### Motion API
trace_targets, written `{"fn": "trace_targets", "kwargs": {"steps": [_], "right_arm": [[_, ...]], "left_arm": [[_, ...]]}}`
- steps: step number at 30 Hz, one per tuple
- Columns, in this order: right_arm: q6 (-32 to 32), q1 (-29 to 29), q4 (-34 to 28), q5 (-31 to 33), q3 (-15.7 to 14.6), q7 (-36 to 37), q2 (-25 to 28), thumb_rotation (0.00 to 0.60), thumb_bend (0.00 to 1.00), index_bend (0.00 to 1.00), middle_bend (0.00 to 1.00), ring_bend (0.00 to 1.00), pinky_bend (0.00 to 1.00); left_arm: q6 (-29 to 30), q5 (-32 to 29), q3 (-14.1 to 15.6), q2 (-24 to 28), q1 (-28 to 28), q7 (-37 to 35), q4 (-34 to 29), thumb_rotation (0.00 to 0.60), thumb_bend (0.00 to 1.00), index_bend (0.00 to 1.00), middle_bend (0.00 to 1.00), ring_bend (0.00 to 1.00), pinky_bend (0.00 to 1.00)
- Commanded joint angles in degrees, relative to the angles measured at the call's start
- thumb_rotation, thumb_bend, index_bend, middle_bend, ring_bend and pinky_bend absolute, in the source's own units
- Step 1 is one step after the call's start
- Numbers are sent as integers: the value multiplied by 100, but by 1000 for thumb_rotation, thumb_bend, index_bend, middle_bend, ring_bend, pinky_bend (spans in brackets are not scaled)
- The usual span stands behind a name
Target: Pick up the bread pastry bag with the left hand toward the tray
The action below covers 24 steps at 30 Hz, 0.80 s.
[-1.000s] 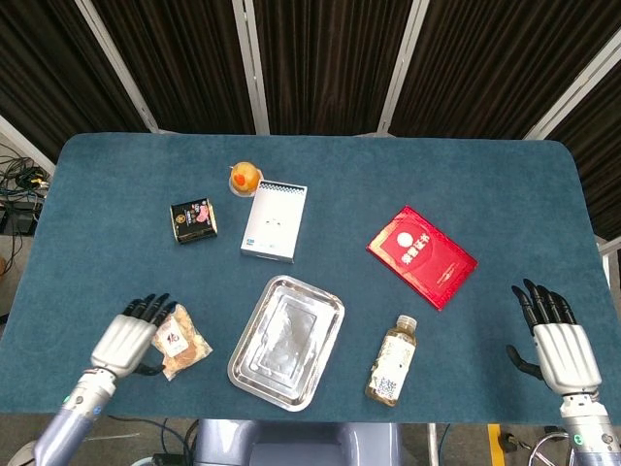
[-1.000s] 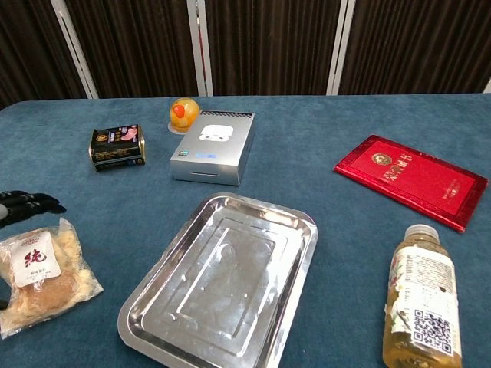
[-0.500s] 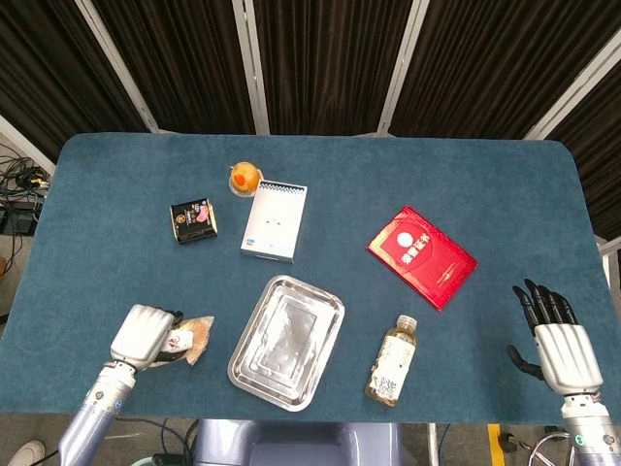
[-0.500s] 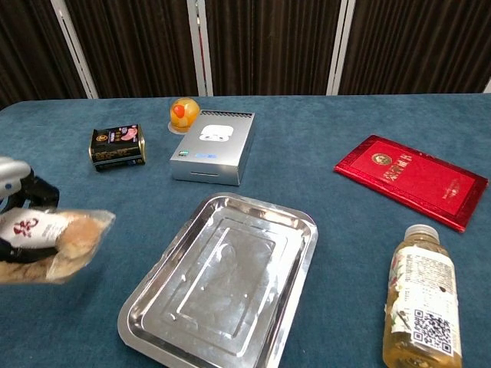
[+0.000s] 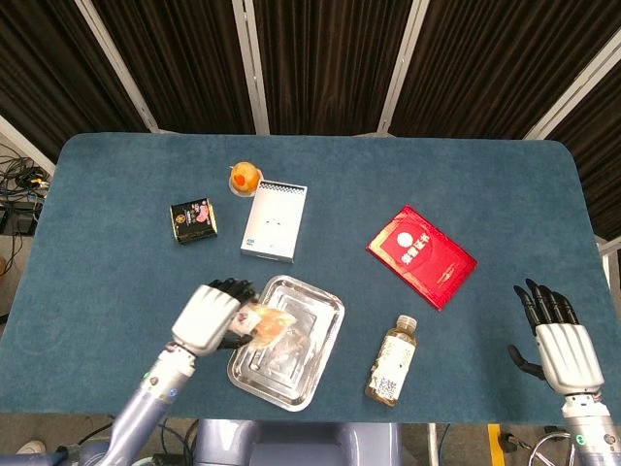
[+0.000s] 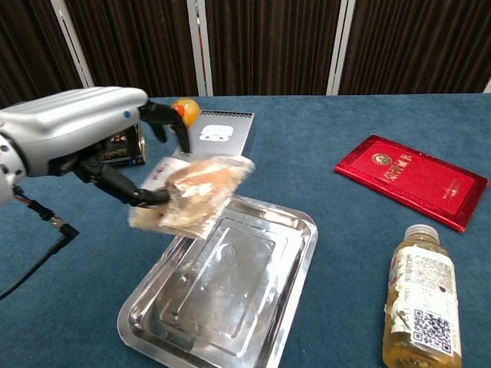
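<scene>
My left hand (image 5: pixel 207 318) (image 6: pixel 84 130) grips the clear bread pastry bag (image 5: pixel 267 324) (image 6: pixel 193 194) and holds it in the air over the left part of the steel tray (image 5: pixel 309 362) (image 6: pixel 253 322). The bag hangs tilted above the tray's left rim, lifted off the table. My right hand (image 5: pixel 555 342) rests open, fingers spread, at the table's front right, far from the tray; the chest view does not show it.
Behind the tray stand a white box (image 5: pixel 274 220) (image 6: pixel 219 146), a dark tin (image 5: pixel 193 219) and an orange fruit cup (image 5: pixel 244 179) (image 6: pixel 185 110). A red booklet (image 5: pixel 421 255) (image 6: pixel 410 180) lies to the right, and a drink bottle (image 5: pixel 392 361) (image 6: pixel 420 307) lies beside the tray's right edge.
My left hand closed on the bag at the table's front left, lifted it, and carried it right to above the tray's left side. The right hand stayed still.
</scene>
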Motion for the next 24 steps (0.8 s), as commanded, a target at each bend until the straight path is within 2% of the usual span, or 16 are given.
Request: {"fn": "trace_targets", "kwargs": {"steps": [1,6,12,15,18,21,24], "right_arm": [[8,-3,-3,-8,-1,16,11,600,302,0,0,0,90],[23,-15,-16,-9,-3,33,28,600,302,0,0,0,90],[25,-19,-25,-3,-2,12,25,600,302,0,0,0,90],[20,-14,-51,-16,-9,-38,13,600,302,0,0,0,90],[7,0,-74,-45,-19,-85,-7,600,303,0,0,0,90],[-62,28,-88,-37,-31,-105,-28,600,303,0,0,0,90],[-67,32,-102,-29,-30,-120,-33,600,302,0,0,0,90]], "left_arm": [[-43,-261,-49,-264,-205,261,-102,600,163,26,0,0,151],[196,-62,174,16,-80,214,-172,600,145,0,0,0,89],[984,790,802,1187,645,-777,-188,600,134,0,0,0,62],[1594,1265,1133,1789,1134,-1552,169,600,121,0,0,0,50],[2219,1514,1365,2145,1623,-2307,671,600,108,0,0,0,50],[2747,1487,1420,2347,2032,-2822,1195,600,100,0,0,0,50],[2971,1459,1395,2382,2247,-3321,1622,600,100,0,0,0,50]]}}
